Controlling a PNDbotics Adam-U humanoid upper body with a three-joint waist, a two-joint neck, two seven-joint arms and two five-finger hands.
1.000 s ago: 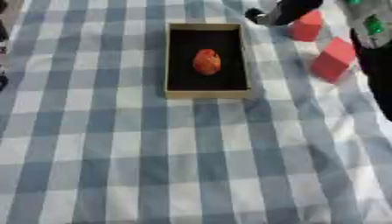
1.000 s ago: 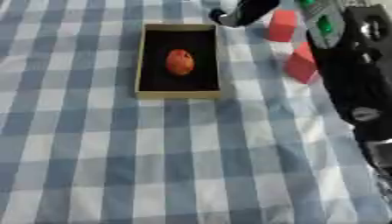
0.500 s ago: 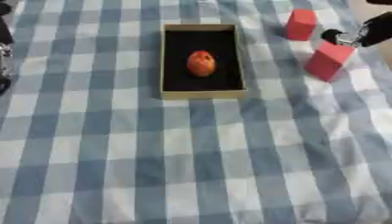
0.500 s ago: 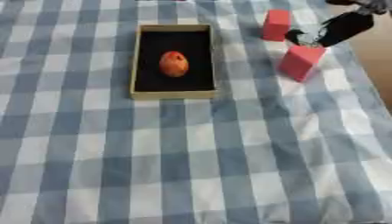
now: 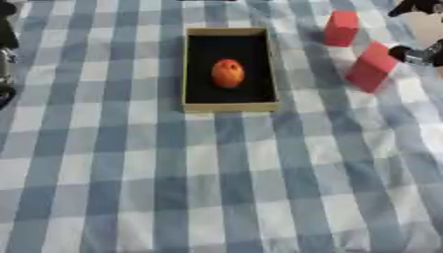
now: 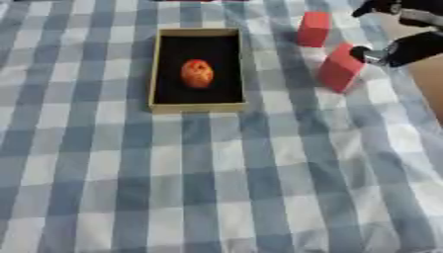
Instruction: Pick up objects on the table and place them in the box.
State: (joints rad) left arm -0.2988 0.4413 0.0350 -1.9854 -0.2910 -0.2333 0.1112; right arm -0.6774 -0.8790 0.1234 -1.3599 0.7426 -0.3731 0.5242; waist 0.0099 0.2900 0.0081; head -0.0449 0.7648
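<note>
far left edge of the left eye view: part of a dark arm, blurred, likely the robot's left arm; no hand visible there, so can't tell anything abt its fingers.

the counter is covered w/ a blue-and-white checked cloth, slightly wrinkled on the right side.

left of centre, toward the far side: a shallow box, tan rim, black inside, long side running away from the camera. an orange-red egg-shaped thing lies inside it, abt mid-box, not touching the walls.

right of the box, well apart from it: a red block, upright, near the far edge of the counter. nearer the camera and a bit further right, a 2nd red block, bigger-looking, tilted so its top leans right. the 2 blocks are near each other but not touching.

far right: the right hand, black w/ a silver bit, comes in from the upper right. one dark tip w/ a pale end sits just beside or against the upper right corner of the tilted block; can't tell if it really touches. another dark part of the hand shows higher up near the top edge, apart from the first, so the fingers look spread rather than closed, and nothing is wrapped in them. past the hand, a tan surface shows beyond the cloth's right edge.
</note>
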